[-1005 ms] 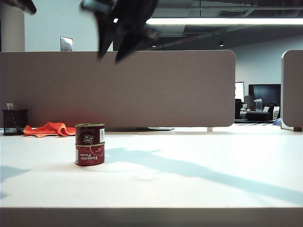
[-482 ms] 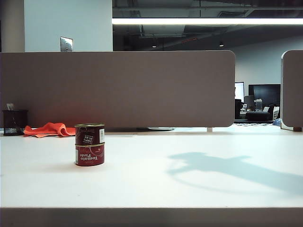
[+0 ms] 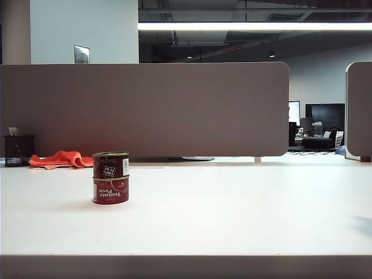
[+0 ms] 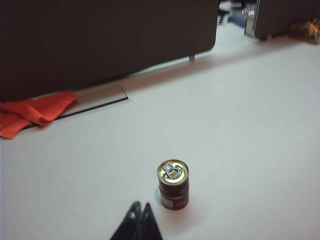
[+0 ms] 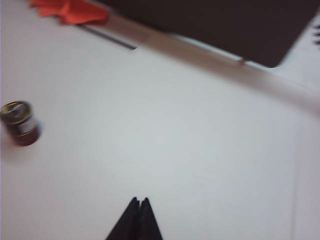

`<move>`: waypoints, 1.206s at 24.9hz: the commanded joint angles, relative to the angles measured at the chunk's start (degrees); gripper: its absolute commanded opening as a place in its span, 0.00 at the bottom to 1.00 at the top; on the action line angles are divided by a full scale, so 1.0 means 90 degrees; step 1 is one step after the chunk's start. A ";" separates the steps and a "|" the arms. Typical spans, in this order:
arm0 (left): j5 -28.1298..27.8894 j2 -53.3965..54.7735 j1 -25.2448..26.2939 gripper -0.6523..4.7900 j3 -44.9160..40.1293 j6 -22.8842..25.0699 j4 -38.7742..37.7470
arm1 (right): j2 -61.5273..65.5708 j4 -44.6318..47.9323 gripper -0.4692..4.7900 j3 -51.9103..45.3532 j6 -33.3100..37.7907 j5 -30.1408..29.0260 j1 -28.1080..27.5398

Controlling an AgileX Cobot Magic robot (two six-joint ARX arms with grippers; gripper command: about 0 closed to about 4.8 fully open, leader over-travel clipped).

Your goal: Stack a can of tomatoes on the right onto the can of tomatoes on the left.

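Observation:
Two red tomato cans stand stacked on the white table at the left of the exterior view: the upper can (image 3: pixel 110 164) rests squarely on the lower can (image 3: pixel 110 190), labelled Tomato Paste. From the left wrist view the stack (image 4: pixel 173 184) shows its gold pull-tab lid. My left gripper (image 4: pixel 140 207) hovers above the table, apart from the stack, shut with nothing in it. The right wrist view shows the stack (image 5: pixel 19 123) far off. My right gripper (image 5: pixel 139 200) is shut and empty, high over bare table. Neither arm appears in the exterior view.
An orange cloth (image 3: pixel 60 158) lies at the back left beside a black mesh pen cup (image 3: pixel 18 150). A brown partition (image 3: pixel 145 110) runs along the table's far edge, with a second panel (image 3: pixel 359 110) at the right.
The arm that hung over the stack a second ago has gone from the exterior view. Its shadow slid right across the table and has almost left the frame. The cans stayed put.

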 commanded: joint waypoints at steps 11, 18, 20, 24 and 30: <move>-0.0440 0.0119 0.0022 0.11 -0.1860 -0.0197 0.2909 | -0.3189 0.3534 0.07 -0.3293 -0.0007 0.1443 -0.0015; -0.0425 0.0107 0.0022 0.11 -0.3072 -0.0665 0.3589 | -0.3240 0.5581 0.08 -0.5328 -0.0561 0.0396 -0.0015; -0.0406 0.0104 0.0022 0.11 -0.3206 -0.0714 0.3723 | -0.3237 0.5875 0.08 -0.5734 -0.0452 0.0316 -0.0010; -0.0384 0.0100 0.0022 0.11 -0.3344 -0.0738 0.3772 | -0.3240 0.5950 0.08 -0.6339 -0.0321 0.0325 -0.0015; -0.0367 0.0097 0.0022 0.11 -0.3509 -0.0738 0.3857 | -0.3242 0.5950 0.08 -0.6645 -0.0158 -0.0017 -0.0015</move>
